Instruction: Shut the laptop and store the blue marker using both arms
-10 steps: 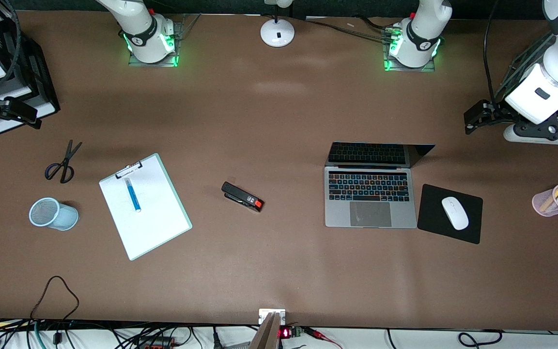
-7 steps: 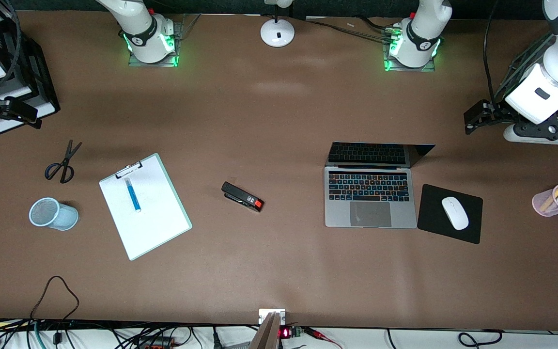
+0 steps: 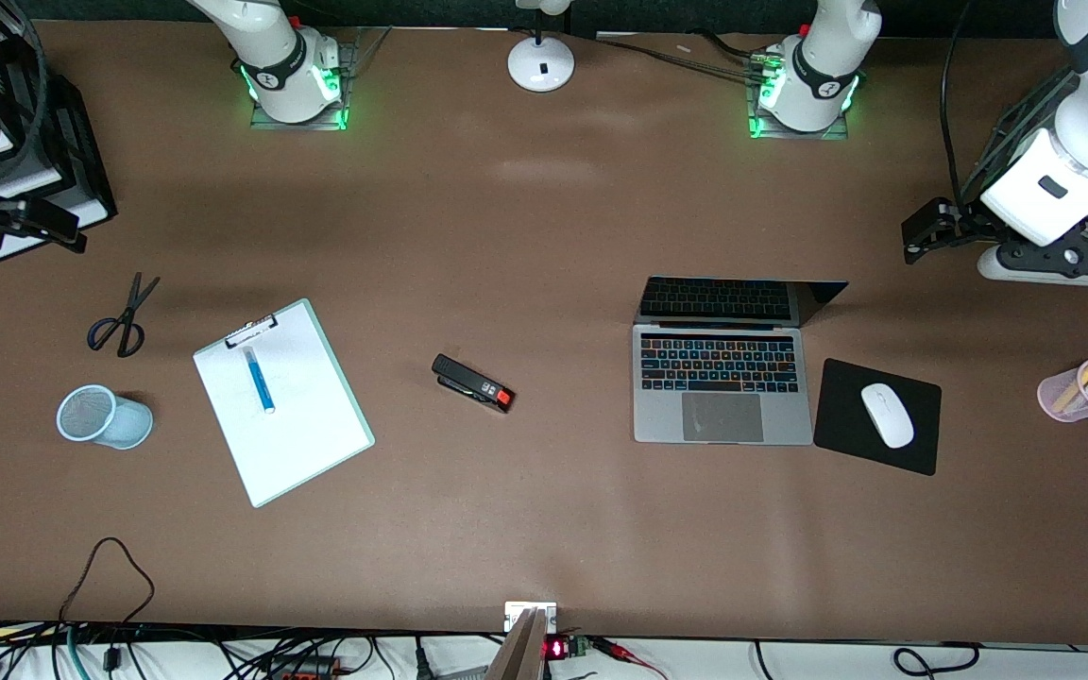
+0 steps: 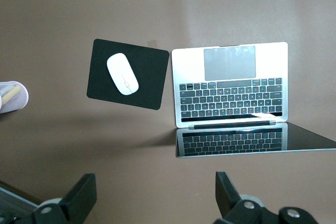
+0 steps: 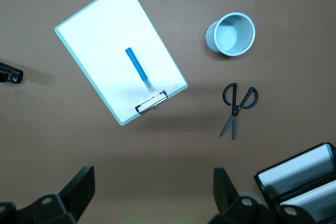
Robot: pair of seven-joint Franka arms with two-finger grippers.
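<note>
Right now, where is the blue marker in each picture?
Front view: the blue marker lies on the white clipboard, toward the right arm's end of the table.
Left wrist view: not in it.
Right wrist view: the marker shows on the same clipboard.
Shared landmark: the clipboard, with the scissors beside it.

I'm seeing even, fairly bright overhead light washing the table [image 3: 544, 217], leaving pale sheen patches near the lamp base [image 3: 540, 64]. Soft shadows are trailing from the laptop [image 3: 722, 397] and scissors [image 3: 124, 316]. Green lights are glowing at both arm bases. The laptop screen is mirroring its keys.
</note>
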